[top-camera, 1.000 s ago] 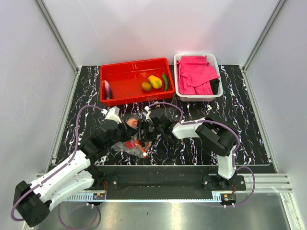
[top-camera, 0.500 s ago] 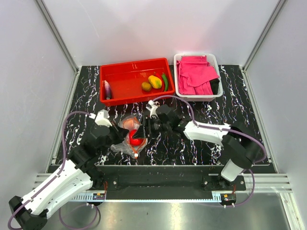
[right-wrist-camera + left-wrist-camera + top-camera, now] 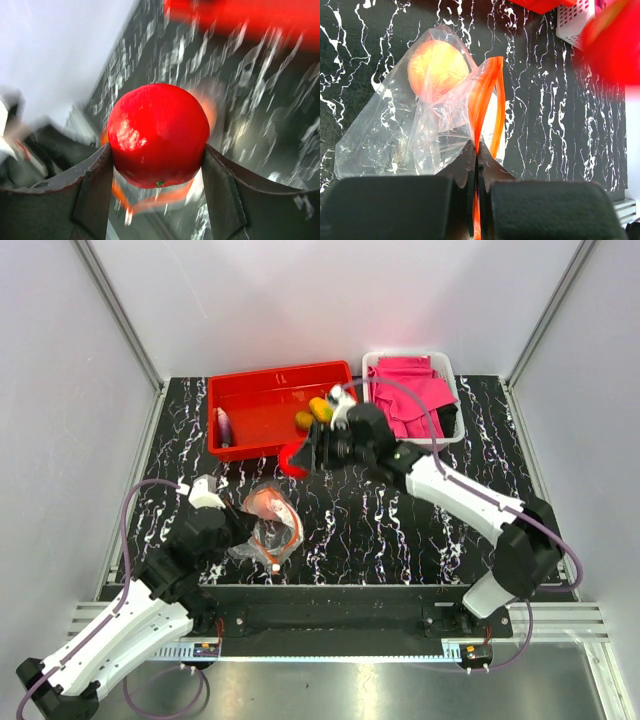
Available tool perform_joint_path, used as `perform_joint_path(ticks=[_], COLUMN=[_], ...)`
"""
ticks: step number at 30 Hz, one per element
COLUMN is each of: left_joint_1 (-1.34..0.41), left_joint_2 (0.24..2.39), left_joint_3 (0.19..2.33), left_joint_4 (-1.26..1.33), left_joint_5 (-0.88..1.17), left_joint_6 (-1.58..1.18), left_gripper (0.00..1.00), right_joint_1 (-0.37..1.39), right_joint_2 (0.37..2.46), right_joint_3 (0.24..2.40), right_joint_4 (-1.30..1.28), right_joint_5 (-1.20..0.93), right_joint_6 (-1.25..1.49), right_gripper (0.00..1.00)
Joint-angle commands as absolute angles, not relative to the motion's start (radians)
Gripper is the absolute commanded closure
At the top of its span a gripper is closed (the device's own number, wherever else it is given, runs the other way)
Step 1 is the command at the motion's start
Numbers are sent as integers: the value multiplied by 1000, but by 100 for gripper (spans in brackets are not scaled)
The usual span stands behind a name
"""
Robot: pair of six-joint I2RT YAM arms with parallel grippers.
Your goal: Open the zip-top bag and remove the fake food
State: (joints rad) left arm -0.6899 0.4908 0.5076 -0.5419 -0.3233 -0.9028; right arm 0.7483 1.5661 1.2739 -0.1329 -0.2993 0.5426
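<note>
My left gripper (image 3: 476,150) is pinched fully closed on the red-orange zip strip (image 3: 489,95) of the zip-top bag (image 3: 385,135). The bag lies crumpled on the black marbled table (image 3: 400,530) near my left arm, well apart from the red tray (image 3: 262,405). The strip loops apart above my fingers, so I judge the opening step done.

My right gripper (image 3: 157,150) holds the red round fruit (image 3: 158,135) — jaws set wide, one finger on each side of it. In the overhead view it hangs just at the tray's near wall, not over the tray's floor.

Inside the tray I can see the eggplant (image 3: 224,426) at the left end, and the mango (image 3: 318,407) and kiwi (image 3: 303,420) at the right end, partly behind my right wrist. Those pieces look finished.

What is left, as I read it: set the red fruit down in the tray, then go back for the orange (image 3: 437,67), which sits inside the bag up against the plastic at its far end. Whether anything else hides in the crinkled folds I cannot tell — the plastic glares too much. So the task seems mostly done, with one piece in hand and at least one bagged.
</note>
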Motion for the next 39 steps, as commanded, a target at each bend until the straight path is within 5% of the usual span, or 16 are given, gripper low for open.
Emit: perform_joint_path(ticks=[1, 11, 18, 19, 22, 27, 32, 39], left_joint_1=[-693, -693, -693, -693, -693, -692, -692, -693], left_joint_2=[491, 509, 538, 541, 557, 566, 569, 587], left_joint_3=[529, 532, 532, 532, 541, 563, 604, 670], left_joint_4=[-528, -508, -485, -482, -472, -468, -451, -445], left_joint_5=[-347, -325, -308, -304, -292, -284, -252, -230], left_joint_6=[-902, -885, -885, -887, -887, -882, -847, -827], left_gripper=[100, 100, 100, 100, 100, 100, 100, 100], right_joint_1=[701, 623, 603, 603, 601, 601, 601, 624], right_joint_2=[1718, 2204, 2512, 2538, 2589, 2481, 2291, 1866], right_joint_3=[1513, 2060, 2434, 2516, 2606, 2495, 2294, 1718], right_joint_4=[-147, -213, -391, -415, -501, -541, -584, -425], right_joint_5=[-187, -187, -183, -183, -170, -141, -156, -285], right_joint_6=[390, 268, 248, 247, 249, 265, 368, 485], right_gripper=[96, 86, 57, 41, 17, 4, 2, 6])
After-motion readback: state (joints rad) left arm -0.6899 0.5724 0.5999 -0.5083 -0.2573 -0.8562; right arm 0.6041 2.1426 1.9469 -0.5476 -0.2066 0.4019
